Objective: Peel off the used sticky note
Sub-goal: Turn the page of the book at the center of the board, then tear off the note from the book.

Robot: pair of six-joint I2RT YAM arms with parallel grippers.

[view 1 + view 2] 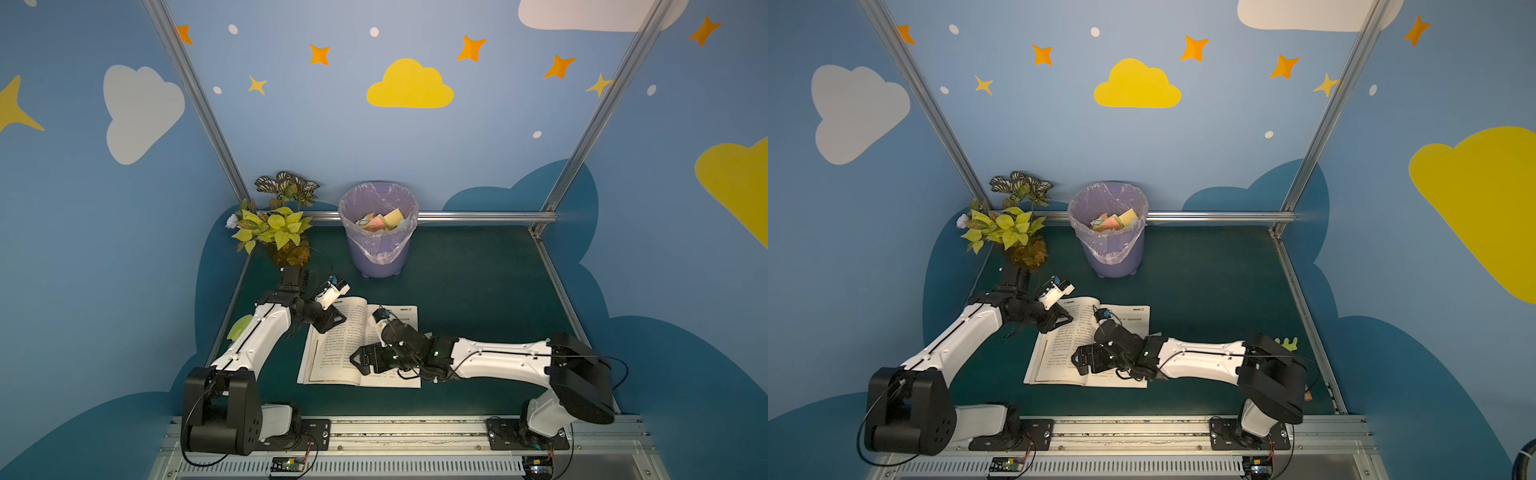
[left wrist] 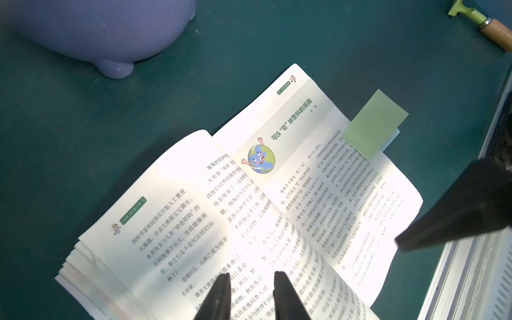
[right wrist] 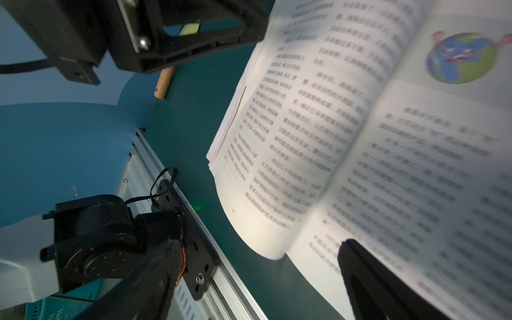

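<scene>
Green counter (image 1: 478,282) in a blue booth painted with clouds and stars. Landmark for these notes is the open book (image 1: 332,361), lying flat with its pages up.

Right arm (image 1: 498,357): white and black, reaches in from the book's right side, low across the right-hand page.

Left arm (image 1: 257,336): comes in from the book's left side, wrist over the far left corner.

Purple bin (image 1: 378,253): stands beyond the book's far edge, well apart. It has a clear liner and holds coloured paper scraps.

Potted plant (image 1: 274,228): beyond the book's far left corner, with yellow-green and striped leaves.

The book has printed text on both pages and a cartoon globe (image 2: 261,159) on the right-hand page beside the gutter.

Right gripper (image 1: 360,360): over the book's near half by the gutter, spread wide and empty. The right wrist view shows one finger low over the page. I cannot tell whether it touches the paper.

Left gripper (image 2: 252,291): above the left-hand page, jaws parted by a narrow gap with nothing between them.

Small tool (image 2: 496,30): green head and wooden handle, on the counter off the book's right side, well apart.

Sticky note (image 2: 374,124): pale green, on the outer edge of the book's right-hand page. Part of it lies on the paper and part overhangs the edge. It is flat and still stuck, and both grippers are apart from it.
</scene>
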